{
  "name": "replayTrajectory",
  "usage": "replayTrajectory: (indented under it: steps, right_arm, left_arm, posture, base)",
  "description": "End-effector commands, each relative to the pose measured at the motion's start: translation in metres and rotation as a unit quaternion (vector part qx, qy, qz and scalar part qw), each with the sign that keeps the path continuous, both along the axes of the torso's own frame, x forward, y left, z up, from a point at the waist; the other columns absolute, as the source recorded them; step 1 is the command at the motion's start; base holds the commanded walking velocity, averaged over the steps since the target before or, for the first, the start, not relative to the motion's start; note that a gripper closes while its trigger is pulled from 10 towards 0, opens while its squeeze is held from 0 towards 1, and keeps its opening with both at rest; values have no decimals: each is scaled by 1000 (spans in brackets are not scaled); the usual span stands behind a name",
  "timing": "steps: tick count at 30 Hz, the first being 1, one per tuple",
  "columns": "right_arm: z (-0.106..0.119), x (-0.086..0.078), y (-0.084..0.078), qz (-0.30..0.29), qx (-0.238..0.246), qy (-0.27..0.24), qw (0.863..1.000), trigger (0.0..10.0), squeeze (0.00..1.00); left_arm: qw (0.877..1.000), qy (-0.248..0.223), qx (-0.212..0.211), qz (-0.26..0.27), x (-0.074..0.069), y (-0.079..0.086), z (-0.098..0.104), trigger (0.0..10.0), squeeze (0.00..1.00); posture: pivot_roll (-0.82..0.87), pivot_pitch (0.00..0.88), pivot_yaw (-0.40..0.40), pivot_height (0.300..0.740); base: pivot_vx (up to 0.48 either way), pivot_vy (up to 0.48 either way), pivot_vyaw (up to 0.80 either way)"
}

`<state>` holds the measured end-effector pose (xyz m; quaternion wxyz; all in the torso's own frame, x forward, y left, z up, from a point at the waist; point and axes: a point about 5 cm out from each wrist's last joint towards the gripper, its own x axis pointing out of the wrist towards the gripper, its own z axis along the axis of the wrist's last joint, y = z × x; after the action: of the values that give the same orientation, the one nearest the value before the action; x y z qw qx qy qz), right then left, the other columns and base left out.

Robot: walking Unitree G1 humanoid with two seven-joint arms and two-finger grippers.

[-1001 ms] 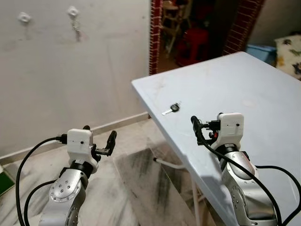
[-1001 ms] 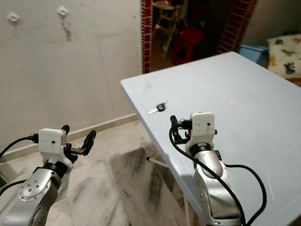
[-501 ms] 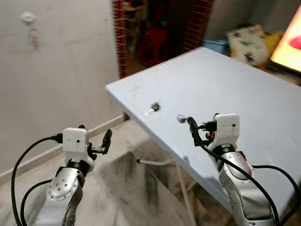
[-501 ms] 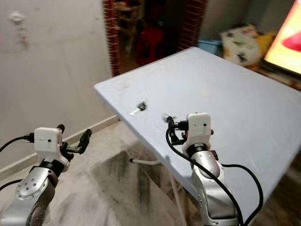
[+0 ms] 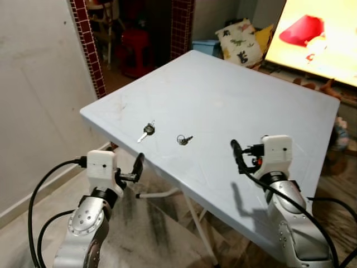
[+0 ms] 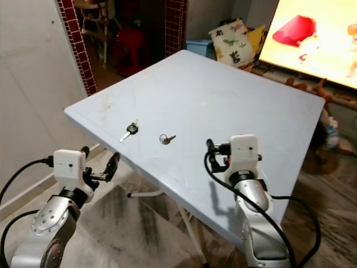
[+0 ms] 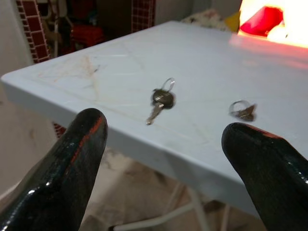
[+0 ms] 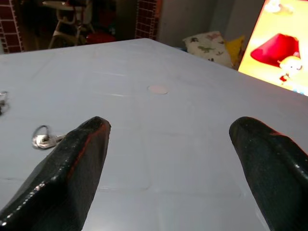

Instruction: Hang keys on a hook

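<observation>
We are at the approach step: nothing is picked up yet, and both of our arms are raised at the near edge of the table. Our left gripper hangs off the table's near corner, over the floor, fingers spread and empty. Our right gripper hovers above the tabletop at the near edge, fingers also wide apart with nothing between them.

Beyond them, the black-headed key lies flat close to the table's near-left edge, and a second key on a ring rests beside it, further in.

Next, we judge, one gripper must lower onto a key and pinch it; the flat metal will be hard to lift.

We cannot tell from here where the hook is, and the keys' fine detail is too small to read.
</observation>
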<state>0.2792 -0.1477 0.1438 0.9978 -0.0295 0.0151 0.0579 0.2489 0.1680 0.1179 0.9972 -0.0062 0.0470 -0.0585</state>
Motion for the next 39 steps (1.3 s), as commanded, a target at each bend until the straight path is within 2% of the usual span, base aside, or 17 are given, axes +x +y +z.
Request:
replayTrajectory:
  steps: [1,6,18,22,29,37,39]
  right_arm:
    - [1,1,-7,-12,-7,-1,1000,10000,0]
    - [1,2,-6,-10,-4,-1,1000,10000,0]
    - [2,5,-4,-5,-5,-3,1000,10000,0]
    - [4,9,-7,-20,22,-3,1000,10000,0]
    - [2,12,-6,-37,36,-12,999,10000,0]
    - [-3,9,3,-33,45,-7,998,10000,0]
    - [-3,9,3,-32,44,-6,999,10000,0]
  left_arm:
    - [1000,0,1,1,2,-3,1,10000,0]
    - [1000,3,4,8,2,-1,1,10000,0]
    - [1000,6,0,26,4,4,1,10000,0]
    - [1000,12,2,26,4,4,-1,10000,0]
    - [1000,20,6,3,5,3,0,10000,0]
    - [1000,31,3,-2,5,6,-1,10000,0]
    - [999,32,2,-3,5,5,-1,10000,0]
  posture:
    - [31,0,-3,740]
    - [33,0,-2,740]
    - [38,0,-3,740]
    - [40,0,4,740]
    - [64,0,57,740]
    - [66,0,61,740]
    - [67,0,59,740]
  base:
    - [0,0,-800]
    - [0,0,-778]
    - [0,0,0]
    - [0,0,0]
    - [0,0,0]
    - [0,0,0]
    - [0,472,0]
